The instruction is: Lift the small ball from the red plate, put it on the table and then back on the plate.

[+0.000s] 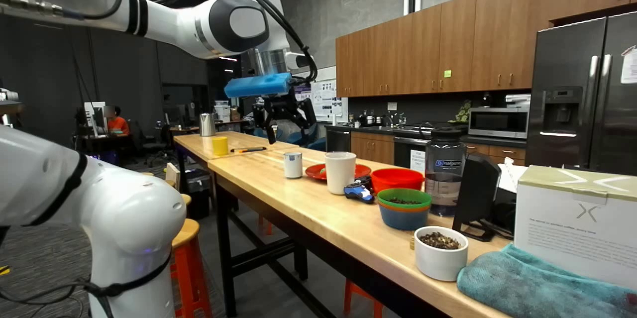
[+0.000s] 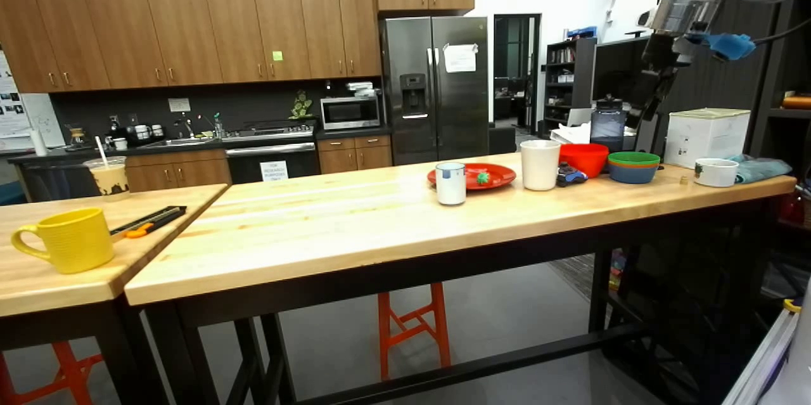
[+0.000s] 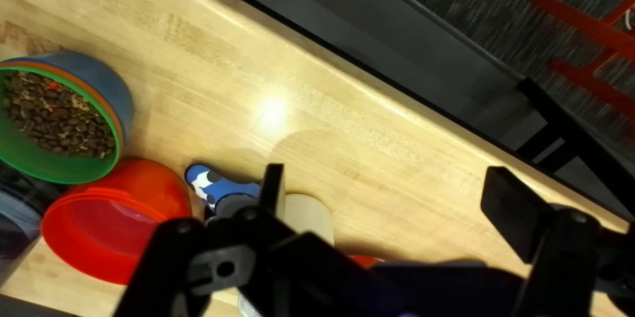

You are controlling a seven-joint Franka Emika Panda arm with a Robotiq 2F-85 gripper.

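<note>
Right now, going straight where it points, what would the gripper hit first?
Likely the wooden tabletop, visible between its open fingers; the tall white cup shows partly behind one, and depth is unclear.

This looks like a kitchen that doubles as a robotics lab. In an exterior view, wooden cabinets [image 2: 190,18] line the upper left above a sink [image 2: 182,141], stove [image 2: 299,165] and microwave [image 2: 350,113], with a steel refrigerator [image 2: 447,104] near the upper middle; a notice [image 2: 274,171] on the stove mentions research purposes. In an exterior view, a robot arm [image 1: 169,24] fills the upper left beside a wooden tabletop [image 1: 323,206], and a person in orange [image 1: 118,125] sits by a computer screen [image 1: 94,121] at left.
</note>
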